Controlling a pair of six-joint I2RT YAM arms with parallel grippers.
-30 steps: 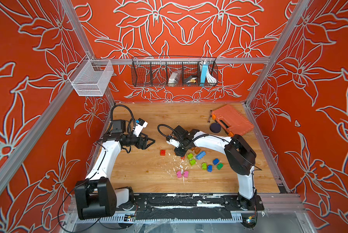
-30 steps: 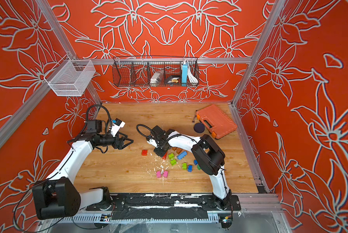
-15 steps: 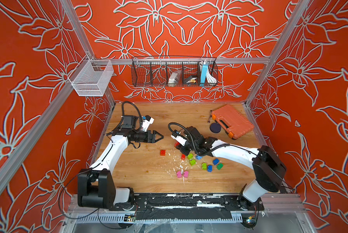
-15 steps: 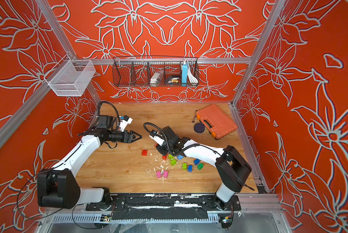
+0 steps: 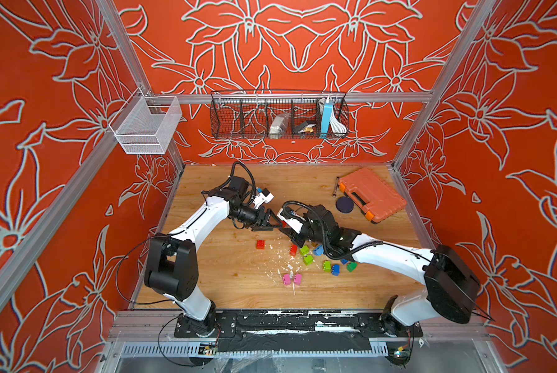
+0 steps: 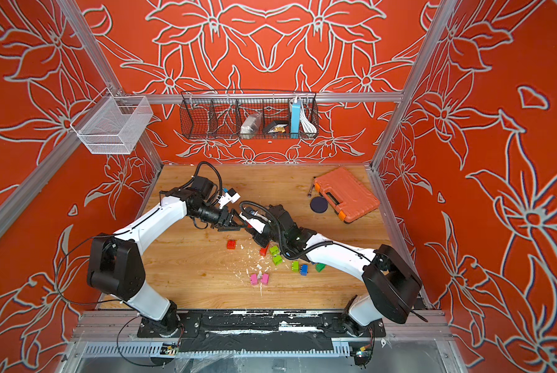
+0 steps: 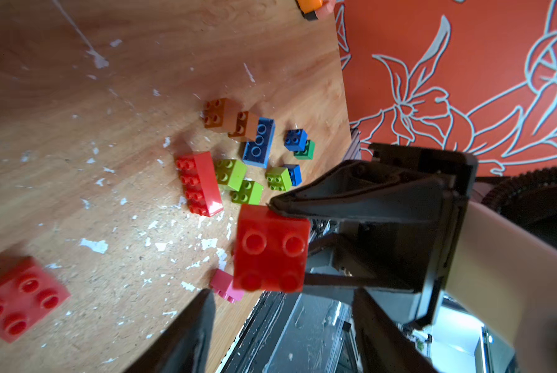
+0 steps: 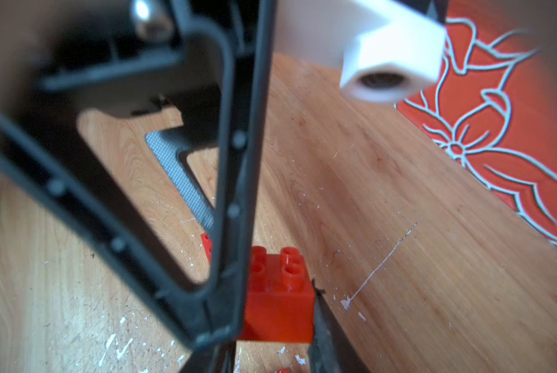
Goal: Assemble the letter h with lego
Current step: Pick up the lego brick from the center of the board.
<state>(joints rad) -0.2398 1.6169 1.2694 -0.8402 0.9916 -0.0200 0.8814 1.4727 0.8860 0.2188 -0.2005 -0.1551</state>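
My right gripper [image 8: 278, 319] is shut on a red two-by-two lego brick [image 8: 280, 300] and holds it above the table. In the left wrist view that brick [image 7: 270, 248] hangs just beyond the tips of my left gripper [image 7: 282, 294], whose jaws stand open. In both top views the left gripper [image 5: 271, 222] and right gripper [image 5: 286, 231] meet tip to tip mid-table. Loose lego lies below: a red square brick [image 5: 260, 244], a long red one [image 7: 199, 182], lime bricks [image 5: 308, 259], blue ones [image 7: 259, 142], a dark green one [image 5: 351, 266], brown ones [image 7: 220, 114] and two pink ones [image 5: 292, 279].
An orange tool case [image 5: 371, 193] lies at the back right with a dark round disc [image 5: 344, 204] beside it. A black wire basket [image 5: 278, 116] and a white mesh basket [image 5: 144, 126] hang on the walls. White flecks dot the wooden table [image 5: 225, 284].
My left gripper has moved a little to the right, up to the right gripper. The right arm has stretched out and drawn back from the pile with the red brick.
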